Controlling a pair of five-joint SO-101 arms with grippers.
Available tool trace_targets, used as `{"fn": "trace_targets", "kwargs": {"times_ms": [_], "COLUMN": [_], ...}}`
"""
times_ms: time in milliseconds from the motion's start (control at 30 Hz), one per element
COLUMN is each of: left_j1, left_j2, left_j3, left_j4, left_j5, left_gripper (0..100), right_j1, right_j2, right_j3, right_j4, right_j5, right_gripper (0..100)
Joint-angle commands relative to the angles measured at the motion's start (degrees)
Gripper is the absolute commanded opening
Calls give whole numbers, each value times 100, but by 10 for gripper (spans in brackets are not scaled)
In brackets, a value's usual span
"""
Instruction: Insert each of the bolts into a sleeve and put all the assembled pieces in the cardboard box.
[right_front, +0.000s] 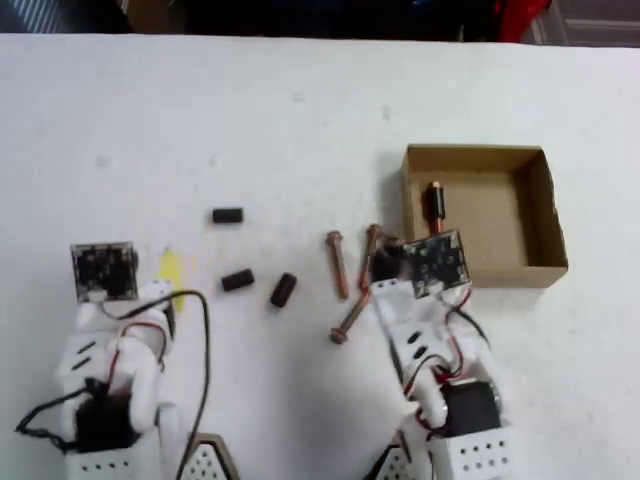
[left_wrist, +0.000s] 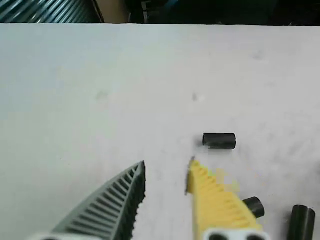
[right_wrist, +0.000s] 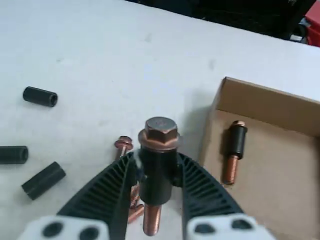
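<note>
Sleeved bolt (right_wrist: 157, 175) is being pinched by right gripper (right_wrist: 156, 164) at 8 o'clock of cardboard box (right_front: 553, 220) (left gripper (left_wrist: 166, 161) being held spread).

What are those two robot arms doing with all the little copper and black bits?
They are putting bolts into sleeves and boxing them. The right gripper is shut on a bolt-and-sleeve piece, just beside the cardboard box. One finished piece lies inside the box. The left gripper is open above the table, holding nothing, near three loose sleeves. Loose bolts lie between the arms, not yet in sleeves.
</note>
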Motion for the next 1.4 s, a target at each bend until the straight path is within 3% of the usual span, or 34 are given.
{"fn": "trace_targets", "kwargs": {"times_ms": [0, 200, 400, 500, 900, 1367], "left_j1": [101, 101, 101, 75, 75, 66], "left_j2": [13, 13, 13, 13, 13, 13], "left_j3": [264, 642, 897, 976, 1178, 1222], "left_j4": [-466, -431, -431, -431, -466, -475], "left_j5": [-53, -53, -53, -88, -62, -97], "left_gripper": [84, 80, 72, 17, 22, 23], "right_j1": [602, 1314, 1420, 1534, 2431, 2501], "right_j2": [-48, -22, 655, 1508, 6114, 9868], "right_j3": [-730, -1266, -2224, -2743, -4941, -7244], "right_j4": [171, 268, 752, 778, 752, 778], "right_j5": [598, 958, 958, 958, 967, 967], "right_gripper": [17, 17, 17, 17, 17, 18]}}
